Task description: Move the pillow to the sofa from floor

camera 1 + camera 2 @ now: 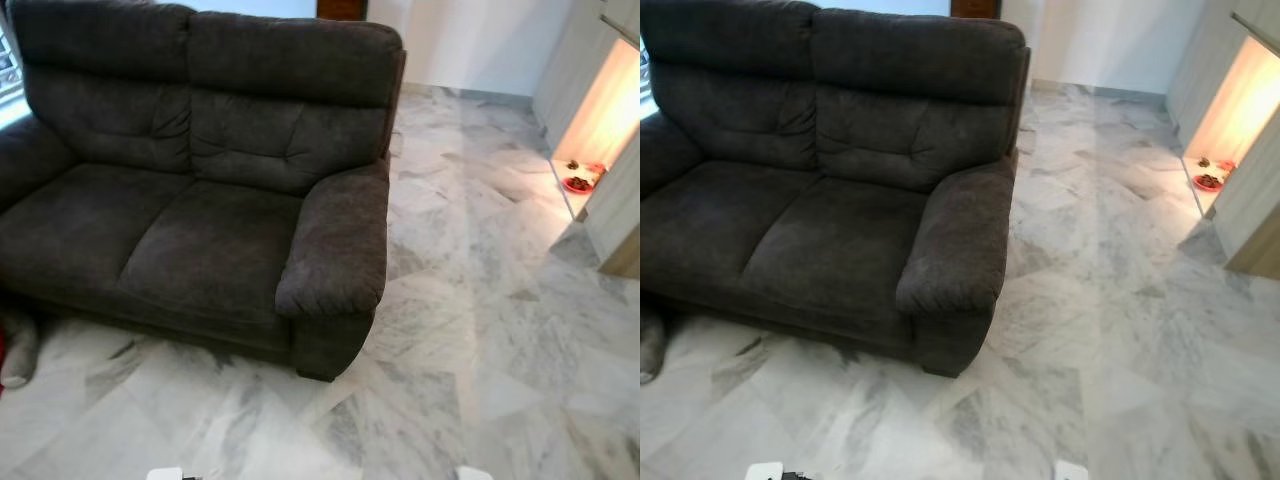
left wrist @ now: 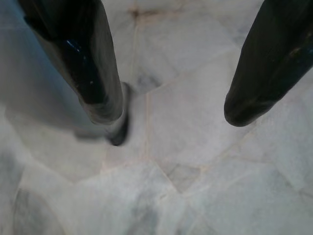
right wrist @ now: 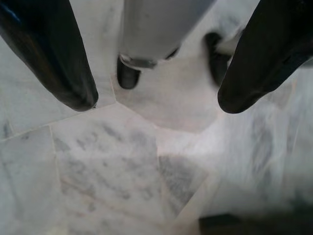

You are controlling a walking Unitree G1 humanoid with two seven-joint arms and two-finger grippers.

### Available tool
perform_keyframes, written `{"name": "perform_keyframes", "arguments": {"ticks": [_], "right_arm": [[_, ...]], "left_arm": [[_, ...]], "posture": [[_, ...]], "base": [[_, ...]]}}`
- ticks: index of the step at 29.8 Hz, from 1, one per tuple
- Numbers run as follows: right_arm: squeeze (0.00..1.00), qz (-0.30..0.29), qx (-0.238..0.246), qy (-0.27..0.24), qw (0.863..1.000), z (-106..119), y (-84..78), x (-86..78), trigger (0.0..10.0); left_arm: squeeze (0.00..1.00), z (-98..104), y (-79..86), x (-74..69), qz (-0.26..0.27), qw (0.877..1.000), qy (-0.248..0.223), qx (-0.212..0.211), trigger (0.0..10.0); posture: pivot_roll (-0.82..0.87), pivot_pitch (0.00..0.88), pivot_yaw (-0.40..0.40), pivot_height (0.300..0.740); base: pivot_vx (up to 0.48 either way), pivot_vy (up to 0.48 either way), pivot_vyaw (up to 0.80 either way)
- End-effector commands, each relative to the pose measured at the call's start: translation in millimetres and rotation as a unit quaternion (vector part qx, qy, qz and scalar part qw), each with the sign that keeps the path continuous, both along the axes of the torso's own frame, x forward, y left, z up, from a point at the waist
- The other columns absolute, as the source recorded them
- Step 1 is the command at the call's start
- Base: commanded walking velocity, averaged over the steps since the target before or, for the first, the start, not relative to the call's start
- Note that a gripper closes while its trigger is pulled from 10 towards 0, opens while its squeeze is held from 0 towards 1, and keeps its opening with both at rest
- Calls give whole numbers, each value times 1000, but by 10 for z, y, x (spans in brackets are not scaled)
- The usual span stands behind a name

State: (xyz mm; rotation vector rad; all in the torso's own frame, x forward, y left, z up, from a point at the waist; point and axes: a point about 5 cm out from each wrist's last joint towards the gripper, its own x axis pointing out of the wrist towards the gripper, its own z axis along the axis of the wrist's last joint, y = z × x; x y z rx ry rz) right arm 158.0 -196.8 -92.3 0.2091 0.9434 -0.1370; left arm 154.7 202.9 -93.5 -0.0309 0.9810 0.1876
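Above the grey-veined marble floor point(image 2: 195, 186), the left gripper point(image 2: 168, 110) hangs with its jaws spread wide, grasping nothing; the right gripper point(image 3: 156, 100) hangs likewise, released and empty. The dark grey sofa point(image 1: 200, 190) stands ahead, its seat bare. A grey pillow point(image 1: 18, 350) lies on the floor just beside the sofa's front left corner, half cut off. No writing is legible.

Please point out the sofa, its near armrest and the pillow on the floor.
sofa point(image 1: 215, 235), left eye view, seat cushion.
armrest point(image 1: 335, 240), left eye view, top of it.
pillow point(image 1: 18, 350), left eye view, grey part at the picture's edge.
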Motion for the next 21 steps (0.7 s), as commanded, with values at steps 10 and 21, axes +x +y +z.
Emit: {"name": "perform_keyframes", "arguments": {"ticks": [10, 21], "right_arm": [[0, 4, 11, -3, 1000, -4, 111, 26, 10000], [0, 5, 12, -2, 1000, -9, 117, 16, 10000]], "left_arm": [[0, 18, 66, 19, 0, 1000, -2, 6, 10000], [0, 17, 83, 6, 1, 1000, -1, 8, 10000]], "posture": [[84, 94, -20, 740], [84, 92, -22, 740]], "base": [[0, 330, 0], [0, 350, 0]]}}
